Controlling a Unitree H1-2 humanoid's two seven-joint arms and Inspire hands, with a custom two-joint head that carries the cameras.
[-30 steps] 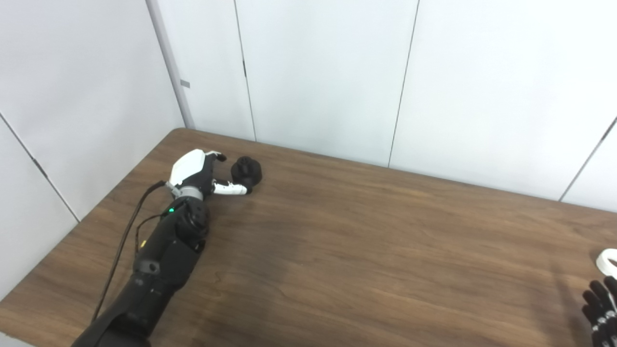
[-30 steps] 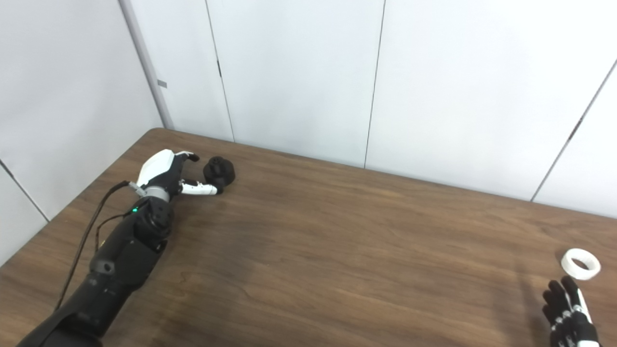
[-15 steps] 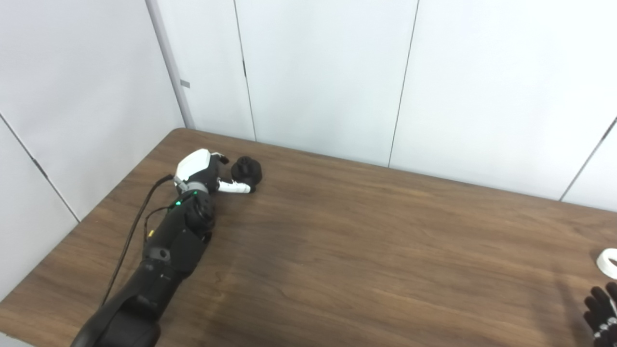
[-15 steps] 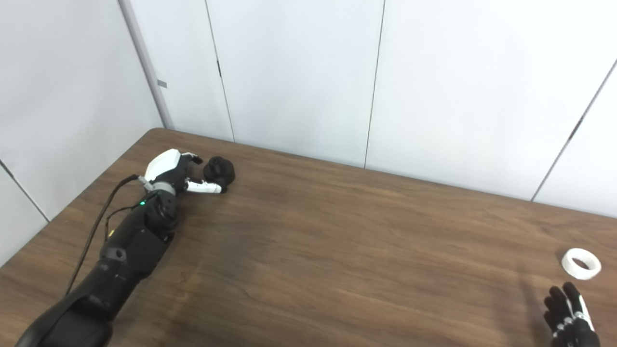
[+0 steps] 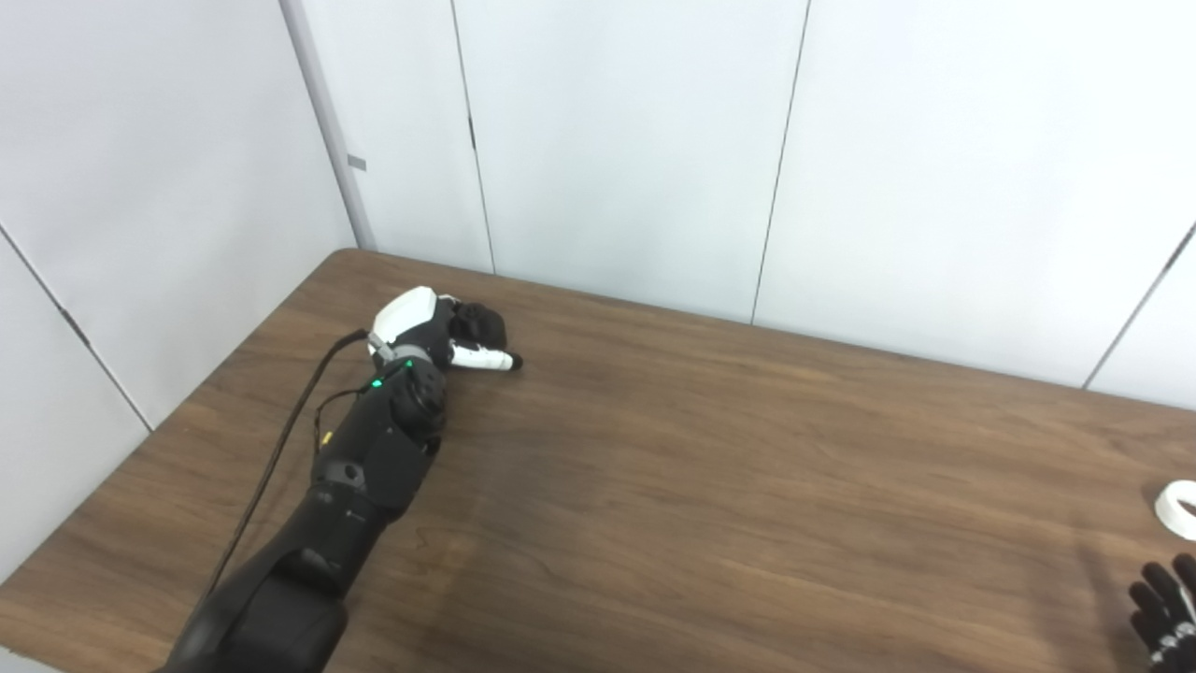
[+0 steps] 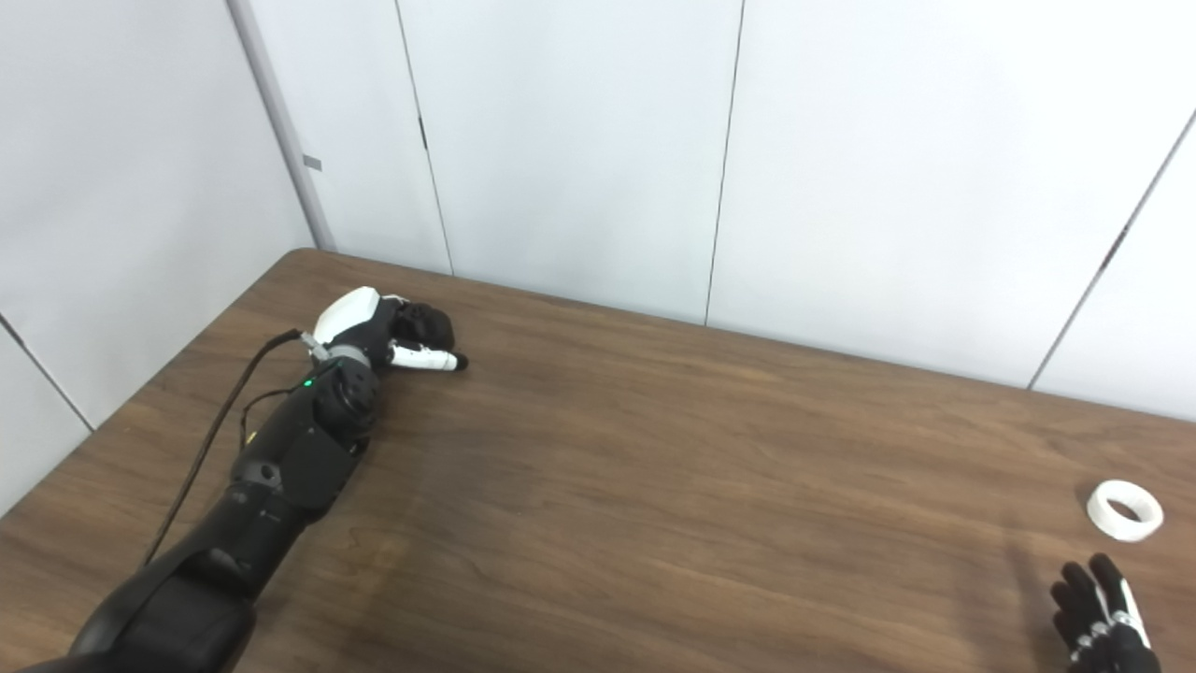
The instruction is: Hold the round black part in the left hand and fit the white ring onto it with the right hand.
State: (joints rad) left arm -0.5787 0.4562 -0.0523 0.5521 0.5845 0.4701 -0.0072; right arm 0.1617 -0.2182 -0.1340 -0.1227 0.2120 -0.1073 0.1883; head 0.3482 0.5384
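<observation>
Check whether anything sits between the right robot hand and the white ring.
Nothing visible does. The ring lies flat on the table just beyond the right robot hand, with only bare wood between them. The black part is far off, at the left robot hand.

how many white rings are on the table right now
1. The white ring lies flat near the table's right edge, just beyond the right robot hand and untouched by it. None other shows.
</observation>
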